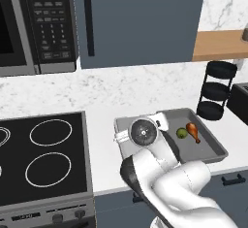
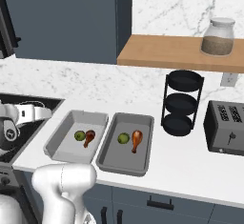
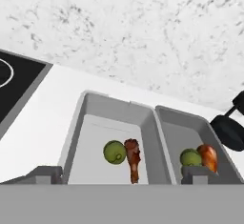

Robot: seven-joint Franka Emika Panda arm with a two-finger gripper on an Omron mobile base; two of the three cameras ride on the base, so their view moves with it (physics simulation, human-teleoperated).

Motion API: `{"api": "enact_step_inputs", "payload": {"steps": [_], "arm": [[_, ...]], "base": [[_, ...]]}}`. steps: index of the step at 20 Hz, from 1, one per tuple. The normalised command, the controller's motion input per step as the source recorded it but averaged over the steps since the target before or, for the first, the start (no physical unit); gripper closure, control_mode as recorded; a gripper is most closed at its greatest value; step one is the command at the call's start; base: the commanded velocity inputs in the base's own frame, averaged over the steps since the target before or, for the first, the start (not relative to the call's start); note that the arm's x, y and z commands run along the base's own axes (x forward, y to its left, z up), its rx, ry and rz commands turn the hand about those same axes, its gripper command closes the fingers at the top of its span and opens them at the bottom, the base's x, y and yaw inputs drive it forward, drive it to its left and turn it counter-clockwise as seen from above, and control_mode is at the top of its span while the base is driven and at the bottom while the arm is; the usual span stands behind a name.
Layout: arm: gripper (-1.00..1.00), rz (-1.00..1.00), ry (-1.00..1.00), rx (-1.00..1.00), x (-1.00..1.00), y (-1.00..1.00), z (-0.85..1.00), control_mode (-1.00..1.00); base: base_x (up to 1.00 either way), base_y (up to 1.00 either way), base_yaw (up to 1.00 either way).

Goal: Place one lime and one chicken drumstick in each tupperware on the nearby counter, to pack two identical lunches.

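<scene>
- On the white counter (image 2: 200,170), two grey tupperware containers are sitting side by side, their long walls touching or nearly so, between the black cooktop (image 1: 43,159) and a black three-tier round rack (image 2: 182,103).
- Beyond the rack, a black toaster (image 2: 228,128) is standing on the same worktop, and a lidded glass jar (image 2: 218,37) of brown grains is resting on the wooden wall shelf (image 2: 176,52) above it.
- Up on the wall, a microwave (image 1: 38,25) is hanging over the cooktop, next to a dark blue-grey cabinet (image 1: 140,21) with a black bar handle.
- Inside the left tupperware (image 2: 66,147), nearer the cooktop, a lime (image 2: 79,135) is lying just beside a chicken drumstick (image 2: 89,137), the two close enough to be touching.
- Inside the right tupperware (image 2: 145,144), a second lime (image 2: 123,138) is lying against a second drumstick (image 2: 137,141), its thin bone end pointing toward the counter's front edge.
- Over the left container, seen from the left base view, the arm's wrist is blocking most of that tray, while the right one is showing clearly beside it.
- From the hand view, the gripper (image 3: 116,173) is hovering above the containers with its fingers (image 3: 47,173) spread wide, straddling the left lime and drumstick below, pinching nothing and touching nothing.
</scene>
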Motion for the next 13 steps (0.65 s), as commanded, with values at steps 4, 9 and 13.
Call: {"api": "enact_step_inputs", "payload": {"steps": [4, 9, 13], "arm": [[-1.0, 0.02, -0.49, -0.01, -0.95, 0.4, 0.41, -1.0], [-1.0, 0.0, -0.14, 0.13, -0.35, -0.13, 0.0, -1.0], [-1.0, 0.0, -0.07, 0.06, -0.25, -0.05, 0.0, -1.0]], "base": [[0.0, 0.0, 0.0], [0.0, 0.0, 0.0], [0.0, 0.0, 0.0]]}}
